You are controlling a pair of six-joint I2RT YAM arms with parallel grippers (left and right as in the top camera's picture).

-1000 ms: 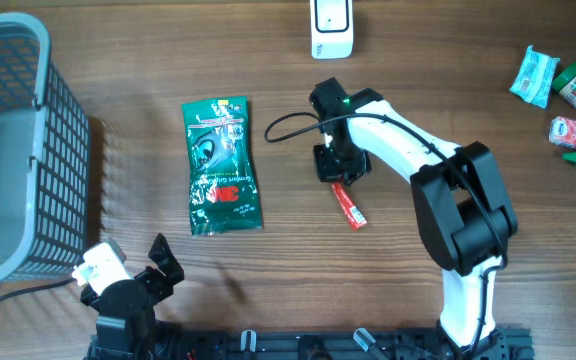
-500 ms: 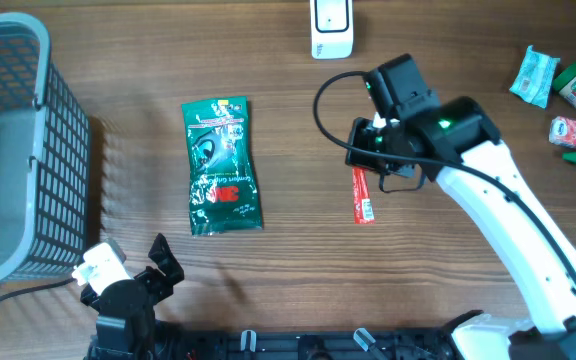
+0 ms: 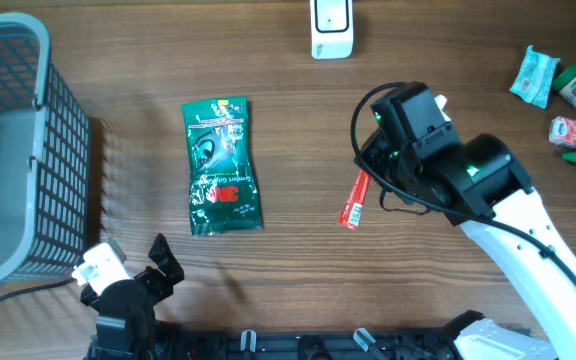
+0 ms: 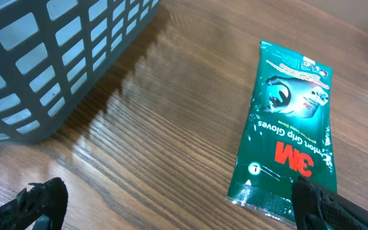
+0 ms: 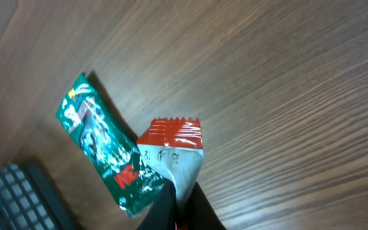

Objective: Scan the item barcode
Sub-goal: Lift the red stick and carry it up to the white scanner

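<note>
Right tool (image 3: 365, 181) pinches the red packet (image 3: 352, 204) by one end; it may swing or slip short of the scanner (image 3: 331, 28). Left tool (image 3: 151, 272) gapes, empty.

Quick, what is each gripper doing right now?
Left gripper: open, holding nothing.
Right gripper: shut on the red sachet.

Sachet (image 3: 354, 200) is red, glove packet (image 3: 222, 167) green, basket (image 3: 68, 170) grey.

We record right gripper (image 3: 366, 178) shifted rightward, red sachet (image 3: 353, 203) lifted clear of the table (image 3: 268, 280) in its grip, slant reversed, lower end now pointing left.
</note>
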